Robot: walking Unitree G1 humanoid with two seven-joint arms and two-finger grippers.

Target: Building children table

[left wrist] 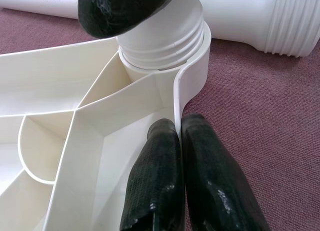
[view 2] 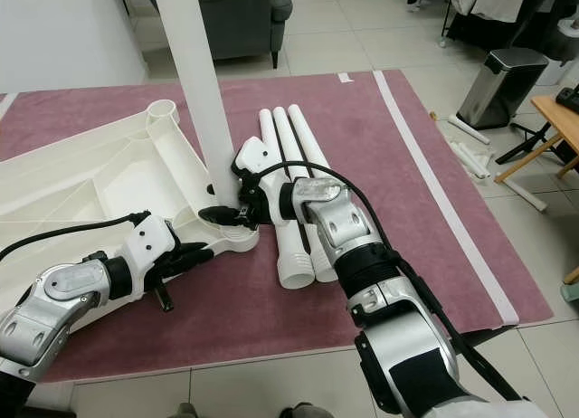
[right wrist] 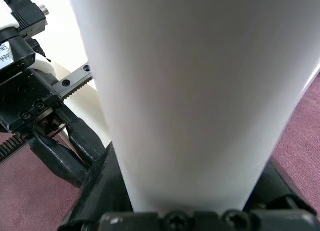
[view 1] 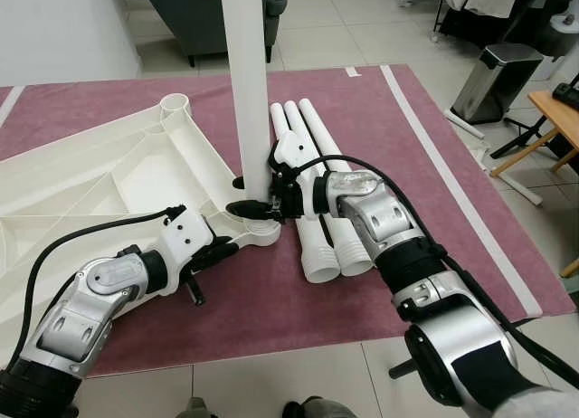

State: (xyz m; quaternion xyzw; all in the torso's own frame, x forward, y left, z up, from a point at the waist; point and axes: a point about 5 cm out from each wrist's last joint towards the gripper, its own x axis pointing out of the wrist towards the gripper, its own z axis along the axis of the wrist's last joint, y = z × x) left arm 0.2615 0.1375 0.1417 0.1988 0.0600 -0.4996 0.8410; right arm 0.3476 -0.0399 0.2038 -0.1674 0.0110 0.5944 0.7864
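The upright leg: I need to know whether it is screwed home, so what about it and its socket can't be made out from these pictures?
- Upright leg: top cut off by the upper edge in both eye views.
- Its threaded end in the tabletop corner socket: partly covered by the right gripper finger in the left wrist view.
- Depth of seating: cannot tell.
- Socket rim under the right gripper: partly hidden by its fingers in both eye views.

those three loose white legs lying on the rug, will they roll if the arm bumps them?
Probably somewhat. The three loose legs are smooth round tubes, so they are apt to roll sideways. They lie packed side by side on the purple rug, whose pile likely damps that. They look like hollow plastic, open at the near ends, so probably light and stiff, easily shoved by the right gripper nearby.
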